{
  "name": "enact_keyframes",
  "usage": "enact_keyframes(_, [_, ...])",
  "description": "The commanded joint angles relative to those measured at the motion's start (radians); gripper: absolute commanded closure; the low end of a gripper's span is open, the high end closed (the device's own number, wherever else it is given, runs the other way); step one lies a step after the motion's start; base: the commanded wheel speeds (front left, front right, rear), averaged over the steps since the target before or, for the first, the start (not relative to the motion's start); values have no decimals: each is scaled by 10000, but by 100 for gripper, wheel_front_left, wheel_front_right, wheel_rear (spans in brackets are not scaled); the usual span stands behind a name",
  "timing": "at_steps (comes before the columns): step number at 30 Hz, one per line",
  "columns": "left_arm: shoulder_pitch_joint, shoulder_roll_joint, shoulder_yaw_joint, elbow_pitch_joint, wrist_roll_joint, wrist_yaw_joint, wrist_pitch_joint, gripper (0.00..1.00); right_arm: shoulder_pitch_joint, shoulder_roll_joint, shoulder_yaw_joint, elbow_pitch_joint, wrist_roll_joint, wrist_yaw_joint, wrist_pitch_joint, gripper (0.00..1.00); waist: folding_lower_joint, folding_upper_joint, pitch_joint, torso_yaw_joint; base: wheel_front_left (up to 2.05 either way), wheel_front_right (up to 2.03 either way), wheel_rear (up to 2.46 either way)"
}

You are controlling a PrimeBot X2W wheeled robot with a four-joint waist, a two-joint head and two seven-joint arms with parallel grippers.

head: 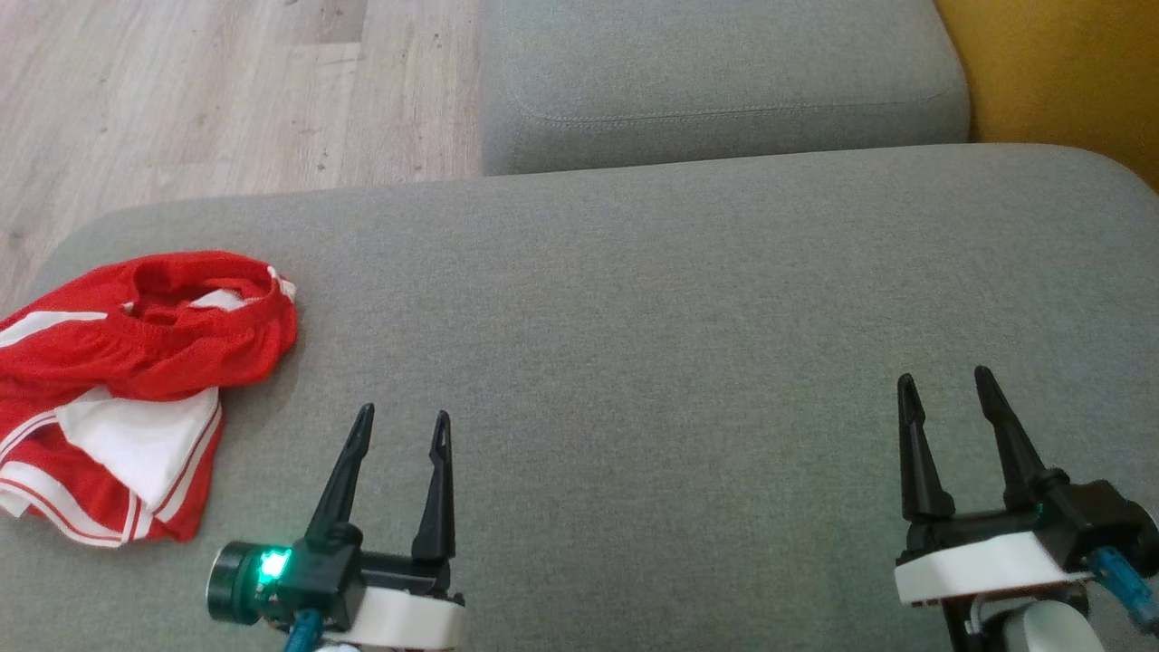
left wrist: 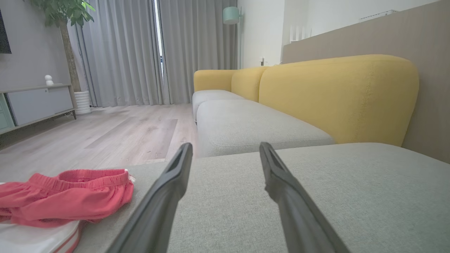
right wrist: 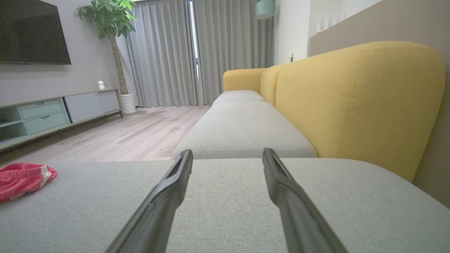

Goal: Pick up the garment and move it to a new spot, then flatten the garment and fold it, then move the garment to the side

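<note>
The garment is a pair of red shorts with white stripes and white lining, lying crumpled at the left edge of the grey sofa cushion. In the left wrist view the garment lies low at the left, and in the right wrist view the garment sits far off at the left. My left gripper hovers open just right of the shorts, holding nothing. Far to the right, my right gripper also stands open and empty over bare cushion. Both point toward the far cushion.
A second grey cushion adjoins at the back, with the yellow backrest on the right. Wooden floor lies beyond the cushion's left and far-left edges. A TV cabinet, a potted plant and curtains stand across the room.
</note>
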Motion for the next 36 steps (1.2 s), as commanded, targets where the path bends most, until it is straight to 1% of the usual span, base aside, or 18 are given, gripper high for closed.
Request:
enact_keyframes(1, [-353, 52, 205, -313, 389, 102, -184, 0, -237, -102, 234, -322, -365, -7, -193, 0, 0, -1, -12, -3, 0, 0, 0])
enact_keyframes(2, [-353, 53, 196, -313, 503, 120, -212, 0, -234, -102, 238, -316, -473, -7, -222, 0, 0, -1, -18, -3, 0, 0, 0])
enact_keyframes(12, [-346, 53, 334, 59, 423, 274, -212, 0, -239, -102, 92, 88, -341, -7, -222, 0, 0, -1, -18, 8, 0, 0, 0])
enact_keyframes(22, [-409, 53, 470, 514, 195, 301, -212, 0, -260, -102, 39, 281, -261, -7, -222, 0, 0, -1, 13, 96, 0, 0, 0])
enact_keyframes(28, [-498, 53, 571, 555, -237, 502, -212, 0, -205, -102, 183, 291, -165, -7, -222, 0, 0, -1, 38, 479, 0, 0, 0])
enact_keyframes(36, [-575, 53, 780, 545, -248, 607, -212, 0, -182, -102, 436, 346, -80, -7, -222, 0, 0, -1, 69, 1363, 0, 0, 0])
